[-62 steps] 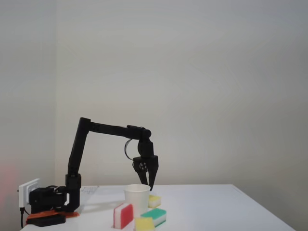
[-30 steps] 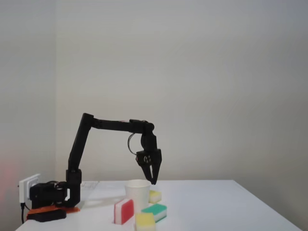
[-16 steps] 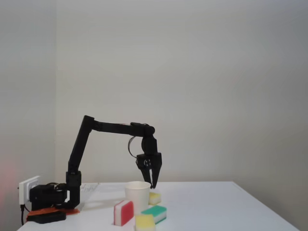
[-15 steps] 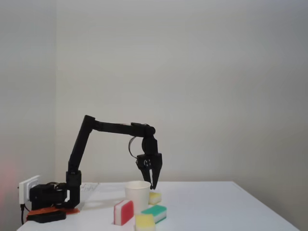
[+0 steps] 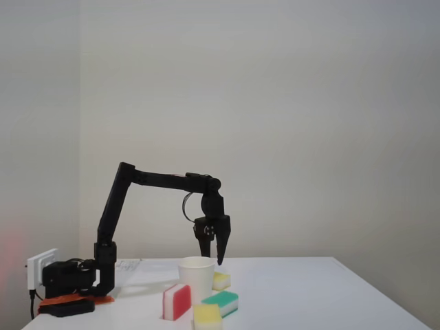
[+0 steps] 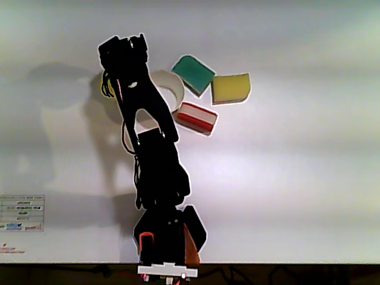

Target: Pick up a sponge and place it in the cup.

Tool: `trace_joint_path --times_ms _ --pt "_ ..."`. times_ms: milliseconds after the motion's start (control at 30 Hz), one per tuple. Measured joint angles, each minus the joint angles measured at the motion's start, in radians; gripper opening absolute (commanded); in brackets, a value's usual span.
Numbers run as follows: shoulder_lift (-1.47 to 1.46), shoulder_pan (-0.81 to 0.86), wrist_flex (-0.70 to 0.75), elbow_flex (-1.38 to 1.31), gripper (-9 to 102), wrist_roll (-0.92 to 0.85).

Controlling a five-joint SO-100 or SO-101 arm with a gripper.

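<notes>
Gripper: my black two-finger gripper (image 5: 218,256) hangs point-down above the table, jaws only a little apart and holding nothing.
Cup: the plain white paper cup (image 5: 196,277) with a rolled rim stands upright; I take it as my landmark. In the other view my arm covers much of its mouth (image 6: 172,90).
Sponge: the small pale-yellow foam block (image 5: 221,280) lies on the table just beside the cup, on its right in the fixed view, and below my fingertips.
Neighbours: a green-and-white sponge (image 5: 221,302) and a deeper-yellow sponge (image 5: 207,316) lie in front of the cup, and a red-and-white sponge (image 5: 177,302) stands on edge at its front left.
Risk, cup: the block sits so close that a finger coming down on the cup side could catch the rim and tip the light paper cup.
Risk, grip: with jaws this narrow I judge they may land on top of the foam and squash it instead of straddling it.
Risk, view: from the other view I cannot tell how my tips line up with the block.
</notes>
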Motion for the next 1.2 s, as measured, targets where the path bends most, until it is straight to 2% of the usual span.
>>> trace_joint_path --times_ms 267,367,800,1200 --pt "0.0 -0.018 -0.026 0.025 29 0.046" --pt "0.009 -0.021 -0.078 0.055 32 0.051" --pt "0.021 -0.028 -0.288 0.172 31 0.221" --pt "0.02 -0.046 -0.313 0.196 31 0.276"
